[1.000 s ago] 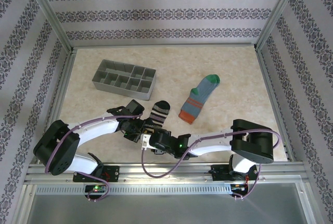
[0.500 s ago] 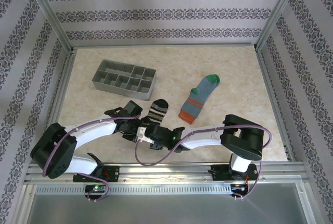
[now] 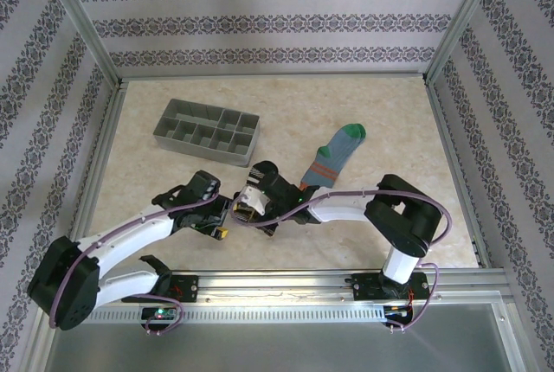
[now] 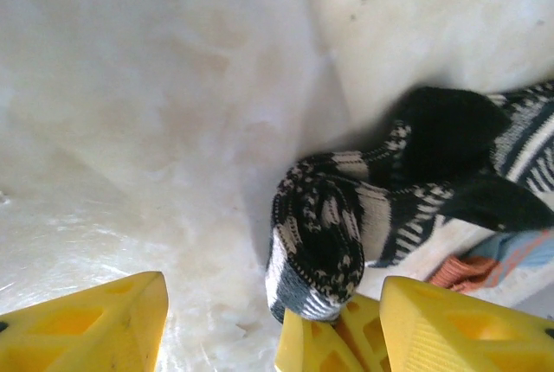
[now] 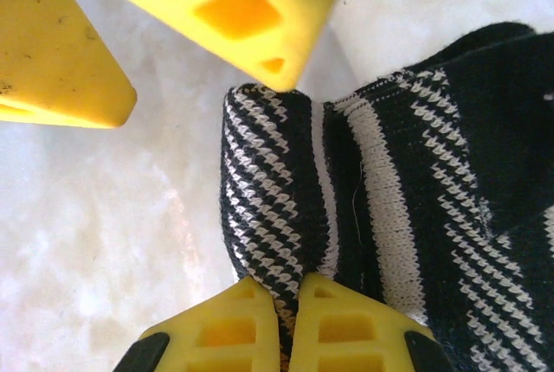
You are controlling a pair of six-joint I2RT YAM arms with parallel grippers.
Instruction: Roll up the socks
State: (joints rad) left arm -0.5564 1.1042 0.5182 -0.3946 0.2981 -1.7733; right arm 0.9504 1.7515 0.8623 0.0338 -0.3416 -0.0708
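Two socks lie on the bench [image 3: 389, 121]: the black-and-white striped sock [image 5: 286, 216], rolled up at one end, has that roll pinched in the right claw [image 5: 290, 290], jaws closed on the fabric. The left claw [image 4: 273, 290] stands wide, a finger on either side of the roll, gripping nothing. The blue-grey sock [image 3: 333, 157] lies flat just beside.

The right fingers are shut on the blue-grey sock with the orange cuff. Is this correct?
Not quite. The right fingers are shut on the black-and-white striped sock instead; the right wrist view shows its folded edge pinched between them.
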